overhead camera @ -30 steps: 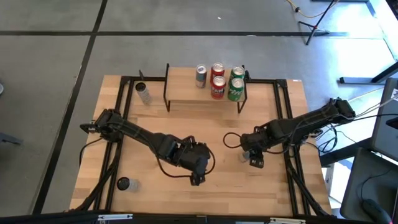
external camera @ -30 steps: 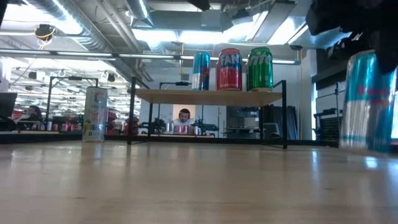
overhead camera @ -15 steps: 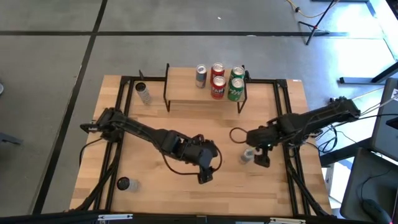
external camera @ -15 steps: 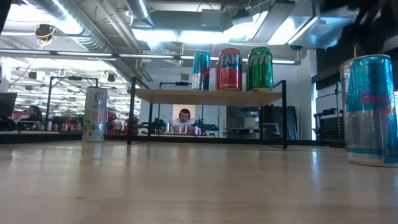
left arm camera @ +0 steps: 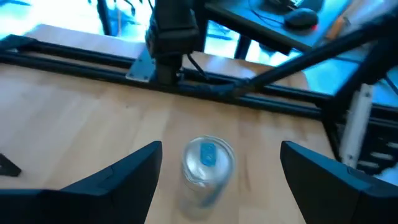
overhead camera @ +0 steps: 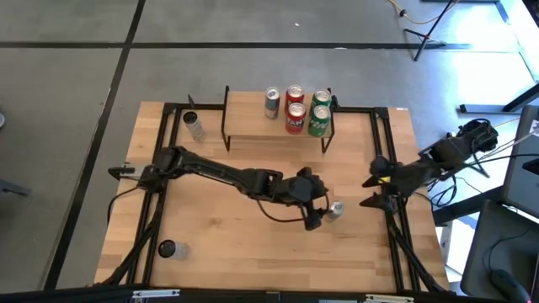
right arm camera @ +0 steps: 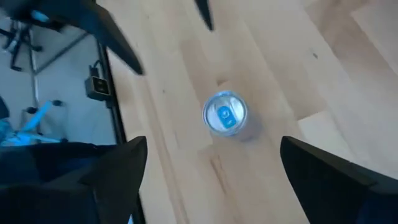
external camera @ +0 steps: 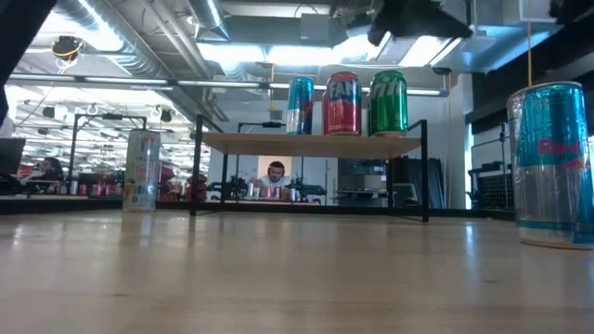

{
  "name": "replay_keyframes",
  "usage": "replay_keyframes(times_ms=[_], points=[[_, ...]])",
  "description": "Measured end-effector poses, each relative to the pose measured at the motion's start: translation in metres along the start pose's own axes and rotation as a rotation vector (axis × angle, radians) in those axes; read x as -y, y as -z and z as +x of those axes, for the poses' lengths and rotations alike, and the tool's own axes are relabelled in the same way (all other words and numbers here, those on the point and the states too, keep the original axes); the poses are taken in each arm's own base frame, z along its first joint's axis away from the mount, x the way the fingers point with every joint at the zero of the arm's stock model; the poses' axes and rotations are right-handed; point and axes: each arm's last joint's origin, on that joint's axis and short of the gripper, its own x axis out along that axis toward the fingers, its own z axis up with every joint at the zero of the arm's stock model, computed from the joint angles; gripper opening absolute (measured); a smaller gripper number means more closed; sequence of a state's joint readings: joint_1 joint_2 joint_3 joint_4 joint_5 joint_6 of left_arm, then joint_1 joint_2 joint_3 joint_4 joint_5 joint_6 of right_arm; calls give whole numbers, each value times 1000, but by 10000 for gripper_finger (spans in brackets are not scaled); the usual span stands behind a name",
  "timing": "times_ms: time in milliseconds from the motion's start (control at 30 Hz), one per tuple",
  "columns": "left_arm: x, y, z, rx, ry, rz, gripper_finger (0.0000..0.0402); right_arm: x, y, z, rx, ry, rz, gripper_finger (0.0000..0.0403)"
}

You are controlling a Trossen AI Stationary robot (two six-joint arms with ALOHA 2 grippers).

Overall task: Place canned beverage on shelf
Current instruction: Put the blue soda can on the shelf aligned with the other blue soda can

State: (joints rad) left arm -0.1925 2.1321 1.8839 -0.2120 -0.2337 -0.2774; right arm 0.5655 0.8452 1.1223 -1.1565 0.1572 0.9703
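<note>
I see the blue can (overhead camera: pixel 337 209) standing upright on the table (overhead camera: pixel 202 252), right of centre and well in front of the shelf (overhead camera: pixel 253 126). No finger touches it. In the low view it stands at the right edge (external camera: pixel 552 165), free on the wood.

My left gripper (overhead camera: pixel 318 210) is stretched across the table and sits just beside the can on its left. Its fingers are spread wide; in the left wrist view the can (left arm camera: pixel 205 165) shows between the two fingers (left arm camera: pixel 118 177), with clear gaps on both sides.

My right gripper (overhead camera: pixel 375 191) is near the table's right rail, apart from the can. Its fingers are also spread wide and hold nothing; the right wrist view looks down on the can's top (right arm camera: pixel 225 114) between them, farther off.

The shelf stands at the far edge of the table. On its plank I count five cans: a silver-blue can (overhead camera: pixel 272 102), two red cans (overhead camera: pixel 295 111) and two green cans (overhead camera: pixel 319 114), grouped towards the right end. The left part of the plank is bare.

A slim pale can (overhead camera: pixel 194 126) stands on the table left of the shelf. A dark-topped can (overhead camera: pixel 168 249) stands near the front left corner.

A person (external camera: pixel 274 174) shows in the room behind, under the shelf in the low view.
</note>
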Motion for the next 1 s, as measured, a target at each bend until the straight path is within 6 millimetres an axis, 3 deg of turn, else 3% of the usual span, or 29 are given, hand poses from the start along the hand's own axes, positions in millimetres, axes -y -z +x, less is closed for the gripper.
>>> replay_keyframes(times_ms=[167,467,767,1000], points=[[-3,17,27,52,-63,-10,316,0,10,-2,18,-8,11,353],[0,50,63,63,-11,-14,316,3,21,15,-23,45,0,353],[-2,62,75,71,-42,-16,316,4,25,23,-63,59,14,353],[0,87,92,52,-32,-13,315,4,25,24,-62,60,13,353]])
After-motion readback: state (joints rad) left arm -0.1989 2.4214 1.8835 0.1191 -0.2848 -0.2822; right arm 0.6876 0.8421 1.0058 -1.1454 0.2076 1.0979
